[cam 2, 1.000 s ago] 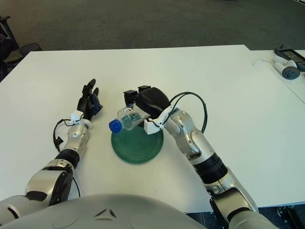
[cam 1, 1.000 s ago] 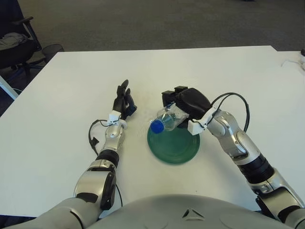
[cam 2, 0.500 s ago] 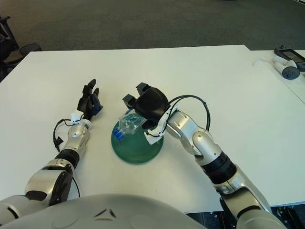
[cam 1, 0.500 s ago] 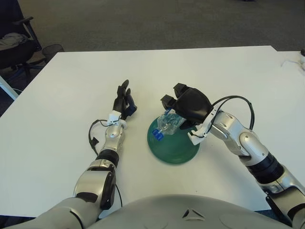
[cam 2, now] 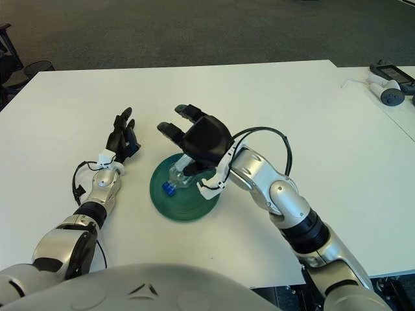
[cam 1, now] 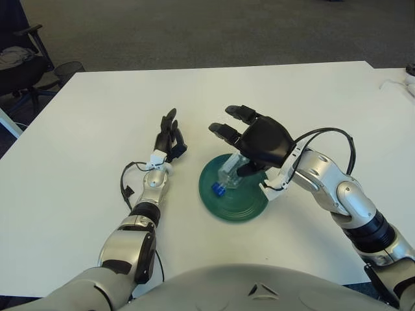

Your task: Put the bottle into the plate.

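on the round dark green plate [cam 1: 237, 201], near the middle of the white bench [cam 1: 97, 103], the clear plastic bottle with a blue cap [cam 1: 230, 178] lay on its side, cap toward the robot. the right robot hand [cam 1: 249, 133] had spread its fingers and let go, hovering just above the bottle; a second before, it gripped the bottle over the plate. the placing looked done. the left robot hand [cam 1: 170, 137] stayed relaxed left of the plate, unmoved.
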### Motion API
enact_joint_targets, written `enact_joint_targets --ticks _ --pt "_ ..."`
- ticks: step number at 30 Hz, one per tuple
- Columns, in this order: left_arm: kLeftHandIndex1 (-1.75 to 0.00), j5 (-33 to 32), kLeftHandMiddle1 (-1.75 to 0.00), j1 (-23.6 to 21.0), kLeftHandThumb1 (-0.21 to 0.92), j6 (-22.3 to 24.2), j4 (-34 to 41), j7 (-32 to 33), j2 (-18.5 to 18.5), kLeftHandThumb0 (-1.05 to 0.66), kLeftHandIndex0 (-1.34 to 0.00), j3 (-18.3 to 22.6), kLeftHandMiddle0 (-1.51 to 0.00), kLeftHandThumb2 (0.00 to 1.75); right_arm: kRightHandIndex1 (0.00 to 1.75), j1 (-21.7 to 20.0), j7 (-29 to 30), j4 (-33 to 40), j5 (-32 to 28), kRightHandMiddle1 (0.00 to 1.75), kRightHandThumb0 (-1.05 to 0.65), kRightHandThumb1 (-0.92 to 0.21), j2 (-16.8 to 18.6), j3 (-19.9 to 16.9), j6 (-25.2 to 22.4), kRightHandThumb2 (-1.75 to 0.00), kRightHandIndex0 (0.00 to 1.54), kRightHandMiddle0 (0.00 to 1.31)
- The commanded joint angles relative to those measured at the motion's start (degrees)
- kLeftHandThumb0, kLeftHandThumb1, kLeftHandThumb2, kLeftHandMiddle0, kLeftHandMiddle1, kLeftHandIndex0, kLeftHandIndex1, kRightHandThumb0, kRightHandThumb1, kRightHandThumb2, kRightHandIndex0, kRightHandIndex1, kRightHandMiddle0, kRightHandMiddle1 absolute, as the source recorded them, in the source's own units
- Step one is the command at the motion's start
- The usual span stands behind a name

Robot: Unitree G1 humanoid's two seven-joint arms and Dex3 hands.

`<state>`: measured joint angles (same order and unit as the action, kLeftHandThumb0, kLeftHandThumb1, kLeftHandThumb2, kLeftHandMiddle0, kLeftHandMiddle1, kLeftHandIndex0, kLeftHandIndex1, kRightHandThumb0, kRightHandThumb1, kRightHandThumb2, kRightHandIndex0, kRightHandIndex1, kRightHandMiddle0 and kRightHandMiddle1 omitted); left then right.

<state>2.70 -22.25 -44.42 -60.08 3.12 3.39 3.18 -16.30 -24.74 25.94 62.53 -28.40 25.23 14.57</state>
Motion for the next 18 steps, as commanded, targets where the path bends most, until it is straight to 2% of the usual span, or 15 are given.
enact_joint_targets --ticks 1,9,18 --pt "-0.32 1.33 0.0 6.92 0.92 -1.11 -4.65 0.15 0.42 -0.88 0.0 -0.41 -0.2 1.07 0.0 0.46 -0.45 0.51 -0.3 0.0 -1.05 -0.92 0.22 -0.54 0.14 -0.81 0.0 0.0" --pt "-0.32 0.54 -0.01 6.49 0.92 -0.37 -4.9 -0.84 0.21 -0.89 0.0 -0.14 -0.2 1.09 0.0 0.76 -0.12 0.49 -0.33 0.0 -1.05 -0.92 0.52 -0.93 0.08 -0.81 0.0 0.0" --pt "-0.31 -1.08 0.0 6.47 0.92 -1.81 -5.35 -3.22 -0.3 -0.88 0.0 0.74 -0.17 1.08 0.0 0.73 2.34 0.11 -0.85 0.0 -1.05 -0.92 0.5 -2.64 0.35 -0.84 0.0 0.0"
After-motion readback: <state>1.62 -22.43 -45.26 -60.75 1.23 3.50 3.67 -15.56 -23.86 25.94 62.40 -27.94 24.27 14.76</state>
